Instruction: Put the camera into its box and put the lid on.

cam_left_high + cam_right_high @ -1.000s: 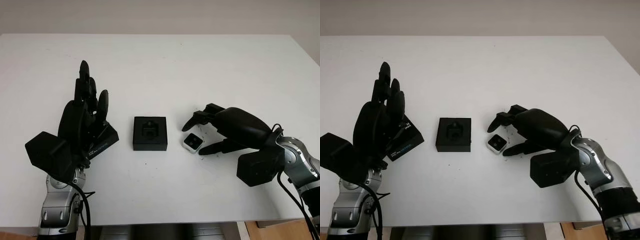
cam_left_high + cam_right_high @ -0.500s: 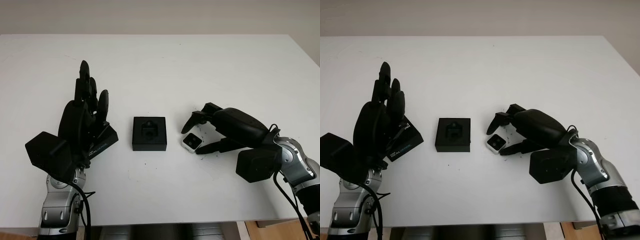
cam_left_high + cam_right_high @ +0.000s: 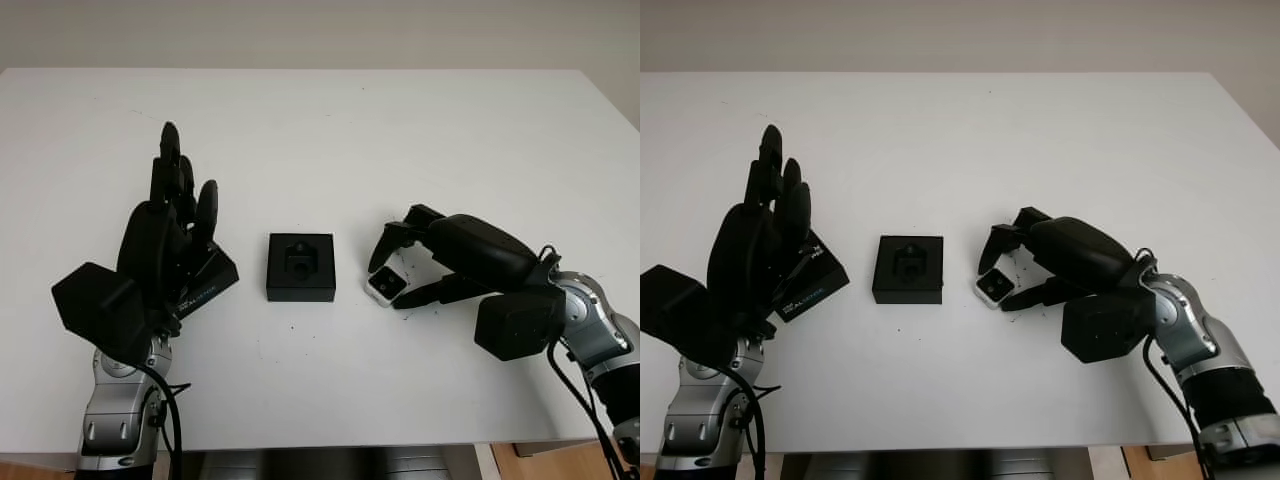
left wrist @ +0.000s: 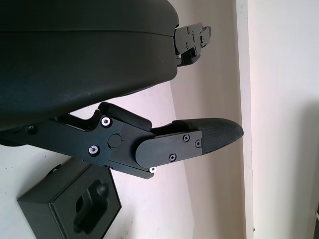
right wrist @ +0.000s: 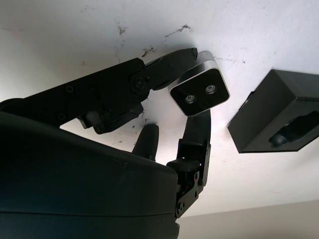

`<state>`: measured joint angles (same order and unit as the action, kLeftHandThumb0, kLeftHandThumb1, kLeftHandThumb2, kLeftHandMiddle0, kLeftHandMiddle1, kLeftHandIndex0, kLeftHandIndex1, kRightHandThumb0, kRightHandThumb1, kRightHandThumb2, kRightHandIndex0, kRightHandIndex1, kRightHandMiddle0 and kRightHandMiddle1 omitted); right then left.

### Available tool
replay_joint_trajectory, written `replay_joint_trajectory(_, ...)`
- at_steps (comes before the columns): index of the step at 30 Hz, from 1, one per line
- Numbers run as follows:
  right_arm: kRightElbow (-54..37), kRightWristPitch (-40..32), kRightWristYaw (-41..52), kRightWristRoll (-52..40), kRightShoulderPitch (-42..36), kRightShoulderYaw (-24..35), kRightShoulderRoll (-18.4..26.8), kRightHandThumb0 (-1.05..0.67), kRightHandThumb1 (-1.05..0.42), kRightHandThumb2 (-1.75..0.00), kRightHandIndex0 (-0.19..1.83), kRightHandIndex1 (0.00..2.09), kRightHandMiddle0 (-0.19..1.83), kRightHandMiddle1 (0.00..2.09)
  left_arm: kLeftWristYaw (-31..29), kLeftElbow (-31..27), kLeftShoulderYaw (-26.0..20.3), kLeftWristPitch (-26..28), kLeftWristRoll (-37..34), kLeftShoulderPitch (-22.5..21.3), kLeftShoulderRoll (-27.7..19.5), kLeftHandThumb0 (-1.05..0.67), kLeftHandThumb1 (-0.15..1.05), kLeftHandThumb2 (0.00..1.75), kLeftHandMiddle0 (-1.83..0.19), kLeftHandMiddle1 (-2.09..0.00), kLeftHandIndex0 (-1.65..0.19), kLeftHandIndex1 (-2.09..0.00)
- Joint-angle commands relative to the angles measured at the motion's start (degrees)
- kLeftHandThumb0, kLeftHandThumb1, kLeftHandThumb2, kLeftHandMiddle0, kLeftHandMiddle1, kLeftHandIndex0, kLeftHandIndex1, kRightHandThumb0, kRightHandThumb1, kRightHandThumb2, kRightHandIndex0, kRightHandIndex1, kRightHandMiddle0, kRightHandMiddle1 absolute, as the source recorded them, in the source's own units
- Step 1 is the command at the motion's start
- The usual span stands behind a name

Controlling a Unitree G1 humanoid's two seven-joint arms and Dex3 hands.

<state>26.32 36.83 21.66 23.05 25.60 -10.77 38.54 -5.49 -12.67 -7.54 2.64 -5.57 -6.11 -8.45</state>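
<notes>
- Grasping step, by my read: the right hand (image 3: 400,268) closed its fingers (image 5: 197,130) on the camera (image 3: 385,285), which sat on the table (image 3: 400,130) just right of the box (image 3: 300,267).
- The left hand (image 3: 165,250) hung open left of the box (over the lid (image 3: 205,282)).
- Next move likely needed a firm pinch; then a lift toward the box's recess.
</notes>
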Motion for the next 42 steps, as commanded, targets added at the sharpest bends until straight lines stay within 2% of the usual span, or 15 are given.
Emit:
replay_joint_trajectory(1,0.48,-0.97,1.0,-0.44,-1.3,-0.66,-0.05,-0.38,-1.01,-0.06,0.1,1.4,0.41,1.38,0.06,-1.01,0.29,-0.09,0.33,0.36,-0.12,-0.68,1.05,0.6,0.19,-0.02,0.19,-0.04)
replay_joint_trajectory(5,0.23,-6.46,2.94,-5.9,-2.16,1.08,-2.44,-0.4,-1.0,-0.05,-0.02,1.34,0.34,1.47,0.11,-1.26,0.31,0.31,0.22,0.47,0.06,-0.68,1.05,0.59,0.19,-0.02,0.19,-0.03)
replay_joint_trajectory(8,0.37,-8.54,3.72,-10.01,-2.51,2.41,-4.12,-0.4,-0.99,-0.05,0.02,1.19,0.33,1.51,-0.01,-1.31,0.31,0.3,0.09,0.55,0.05,-0.68,1.05,0.59,0.19,-0.02,0.19,-0.03)
replay_joint_trajectory(15,-1.89,-15.65,6.34,-14.91,-2.94,4.19,-5.86,-0.46,-1.03,-0.05,0.15,0.44,0.26,1.53,0.2,-1.61,0.4,0.66,0.28,0.74,0.08,-0.67,1.05,0.59,0.19,-0.01,0.19,-0.03)
replay_joint_trajectory(18,-2.79,-17.32,6.97,-16.11,-3.08,4.8,-6.27,-0.47,-1.03,-0.05,0.2,0.25,0.26,1.52,0.05,-1.6,0.44,0.52,0.24,0.87,0.02,-0.67,1.05,0.59,0.19,-0.01,0.19,-0.02)
replay_joint_trajectory(26,-5.99,-22.38,7.5,-18.38,-3.81,6.05,-7.69,-0.49,-1.04,-0.06,0.21,0.18,0.25,1.53,0.12,-1.96,0.43,0.93,0.02,1.07,0.16,-0.68,1.05,0.58,0.19,0.0,0.19,-0.02)
replay_joint_trajectory(33,-10.15,-27.51,5.97,-22.24,-4.74,8.46,-11.14,-0.49,-1.04,-0.05,0.24,0.16,0.27,1.58,-0.22,-1.8,0.32,0.61,0.14,1.23,-0.2,-0.67,1.05,0.59,0.19,0.0,0.19,-0.01)
replay_joint_trajectory(42,-13.01,-26.57,2.17,-26.46,-6.03,10.72,-17.64,-0.48,-1.04,-0.06,0.25,0.13,0.28,1.61,-0.04,-1.83,0.3,0.91,0.57,1.19,-0.39,-0.68,1.05,0.58,0.19,-0.01,0.19,-0.03)
